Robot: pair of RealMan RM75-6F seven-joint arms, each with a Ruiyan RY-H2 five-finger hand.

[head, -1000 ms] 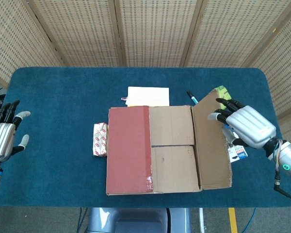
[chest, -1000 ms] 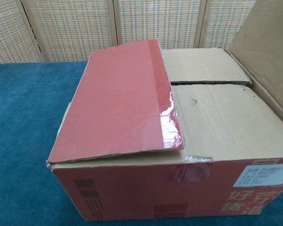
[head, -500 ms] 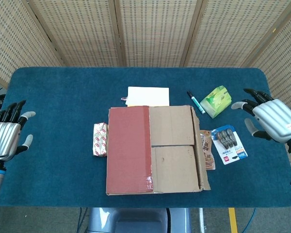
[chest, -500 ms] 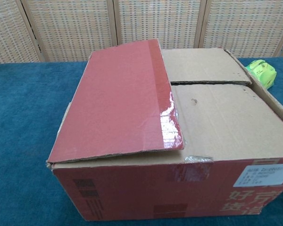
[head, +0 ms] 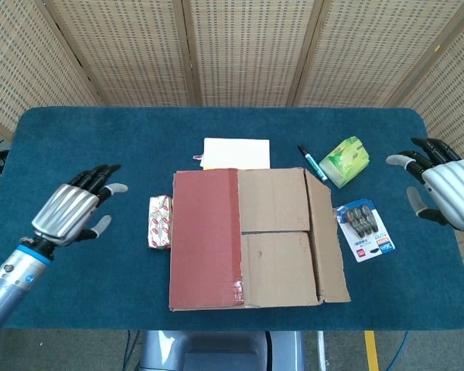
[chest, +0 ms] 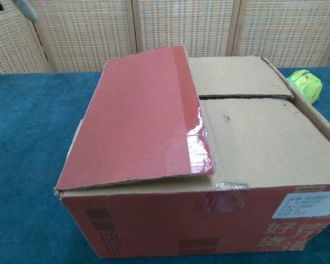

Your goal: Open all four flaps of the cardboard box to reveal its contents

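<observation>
The cardboard box (head: 247, 239) sits at the front middle of the blue table. Its red left flap (head: 206, 236) lies flat over the top, and two inner brown flaps (head: 272, 199) are closed beneath it. The right flap (head: 329, 243) hangs folded out to the right. My left hand (head: 73, 210) hovers open left of the box, holding nothing. My right hand (head: 448, 189) is open at the far right edge, well away from the box. In the chest view the box (chest: 209, 165) fills the frame with the red flap (chest: 140, 118) on top; fingertips of my left hand (chest: 11, 8) blur at the top left.
A small red-and-white packet (head: 160, 221) lies against the box's left side. Behind the box are a white sheet (head: 236, 153), a marker (head: 307, 161) and a green tissue pack (head: 344, 160). A carded item (head: 365, 229) lies to the right. Wicker screens stand behind the table.
The right flap, lifted by my right hand a second ago, has dropped outward. My right hand withdrew to the far right. My left hand moved in toward the box.
</observation>
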